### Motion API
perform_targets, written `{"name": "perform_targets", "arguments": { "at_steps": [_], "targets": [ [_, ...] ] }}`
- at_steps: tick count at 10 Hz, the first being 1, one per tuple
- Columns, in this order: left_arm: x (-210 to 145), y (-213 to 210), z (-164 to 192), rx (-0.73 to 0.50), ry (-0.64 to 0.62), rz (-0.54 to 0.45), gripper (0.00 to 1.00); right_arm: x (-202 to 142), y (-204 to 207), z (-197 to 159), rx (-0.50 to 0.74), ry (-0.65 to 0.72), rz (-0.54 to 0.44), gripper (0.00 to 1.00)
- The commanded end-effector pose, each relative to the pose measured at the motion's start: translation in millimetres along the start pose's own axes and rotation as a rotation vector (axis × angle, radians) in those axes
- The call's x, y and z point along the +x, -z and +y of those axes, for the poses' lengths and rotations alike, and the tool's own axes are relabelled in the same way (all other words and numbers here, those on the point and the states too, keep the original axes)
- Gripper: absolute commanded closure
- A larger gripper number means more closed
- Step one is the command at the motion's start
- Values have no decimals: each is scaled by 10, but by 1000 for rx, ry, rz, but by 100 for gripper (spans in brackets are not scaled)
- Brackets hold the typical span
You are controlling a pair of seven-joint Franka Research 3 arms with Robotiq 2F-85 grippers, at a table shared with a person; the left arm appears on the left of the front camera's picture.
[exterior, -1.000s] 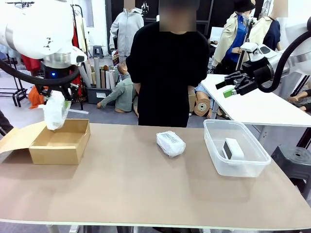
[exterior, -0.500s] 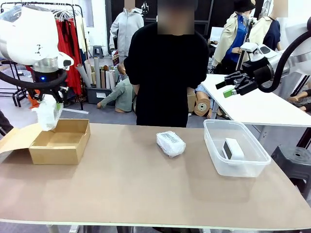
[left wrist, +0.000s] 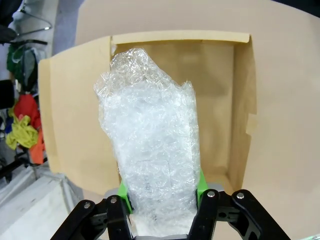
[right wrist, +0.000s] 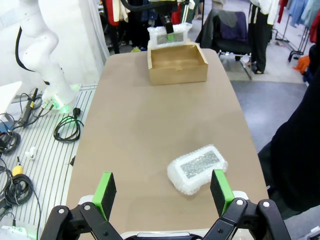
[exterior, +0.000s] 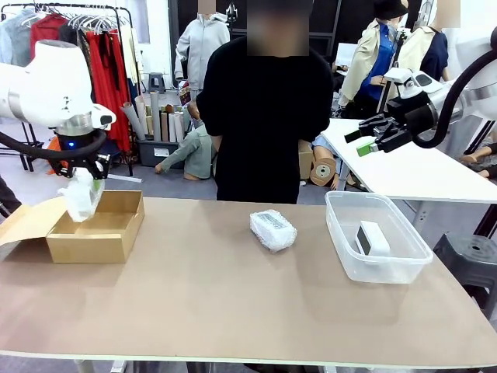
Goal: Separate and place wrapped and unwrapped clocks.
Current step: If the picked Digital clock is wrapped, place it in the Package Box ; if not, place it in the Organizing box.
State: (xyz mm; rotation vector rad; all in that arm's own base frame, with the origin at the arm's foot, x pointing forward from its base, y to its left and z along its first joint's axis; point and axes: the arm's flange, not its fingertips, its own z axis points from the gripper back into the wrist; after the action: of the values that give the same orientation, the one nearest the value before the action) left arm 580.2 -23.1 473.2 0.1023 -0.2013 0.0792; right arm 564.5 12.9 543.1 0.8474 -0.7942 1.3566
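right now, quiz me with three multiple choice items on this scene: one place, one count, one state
1. The bare white clock lies: A in the cardboard box; B on the table; C in the clear tub.
2. How many wrapped clocks are in sight: A one; B two; C three.
3. The left gripper is: A shut on the long wrapped clock; B open; C shut on nothing.
Answers: 1 C, it rests inside the tub's walls. 2 B, the long one in the gripper and the squat wrapped clock on the table. 3 A, the green pads press the film from both sides, above the box.
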Motion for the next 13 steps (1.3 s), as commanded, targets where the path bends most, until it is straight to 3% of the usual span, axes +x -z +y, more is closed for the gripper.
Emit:
{"name": "perform_targets", "arguments": {
  "at_steps": [1, 2, 5, 6, 13],
  "targets": [
    [126, 74, 60, -61, 66, 3, 100, 11, -4, 2, -2, -3, 3, 0],
    [143, 154, 49, -64, 84, 15, 100, 11, -4, 2, -2, -3, 3, 0],
    [233, 204, 77, -63, -37, 16, 100, 11, -4, 2, -2, -3, 3, 0],
    [134, 295, 13, -45, 44, 28, 100, 11, -4, 2, -2, -3, 3, 0],
    [187, 610, 134, 1, 44, -38, 100, 11, -4, 2, -2, -3, 3, 0]
  ]
}}
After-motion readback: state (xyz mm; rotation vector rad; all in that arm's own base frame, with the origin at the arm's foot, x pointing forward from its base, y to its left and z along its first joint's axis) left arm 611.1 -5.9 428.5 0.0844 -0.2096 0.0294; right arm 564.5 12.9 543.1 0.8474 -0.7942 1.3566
